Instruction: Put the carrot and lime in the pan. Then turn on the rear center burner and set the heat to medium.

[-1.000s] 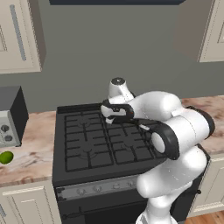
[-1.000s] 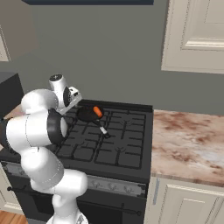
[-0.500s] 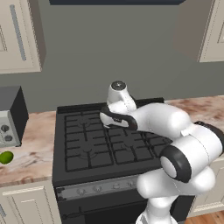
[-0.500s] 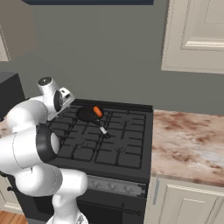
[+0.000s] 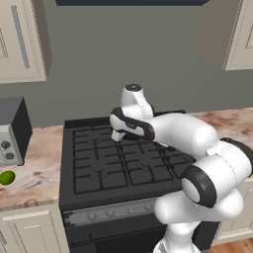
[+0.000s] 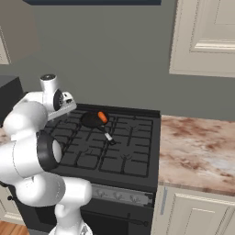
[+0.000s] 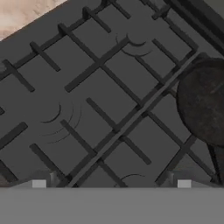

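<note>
**Kid:** Hand view first! Where are the robot's fingers?

**Helper:** The two finger tips (image 7: 38, 183) peek up at the very bottom, one far left and one far right. So the jaws are wide apart, and nothing is between them. You can only see their tops.

**Kid:** What is under them?

**Helper:** The black grates of the stove (image 7: 100, 109). At the right edge sits the round dark pan (image 7: 203, 103), but half of it is cut off there.

**Kid:** Where is the gripper in the other pictures?

**Helper:** In the left base view the gripper (image 5: 117, 135) hangs over the back of the stove (image 5: 89, 175), mostly hidden behind the white arm. In the right base view the gripper (image 6: 68, 102) sits at the stove's back left.

**Kid:** And the carrot?

**Helper:** The carrot (image 6: 103, 117) lies in the pan (image 6: 93, 120) near the back of the stove (image 6: 114, 151). The pan's thin handle points toward the front.

**Kid:** The lime?

**Helper:** The lime (image 5: 6, 178) is on the counter (image 5: 37, 168), well apart from the stove, near a grey box (image 5: 12, 131). The picture's edge cuts a bit of it off.

**Kid:** Which burner is the rear center one?

**Helper:** I cannot tell; they all look alike.
</note>
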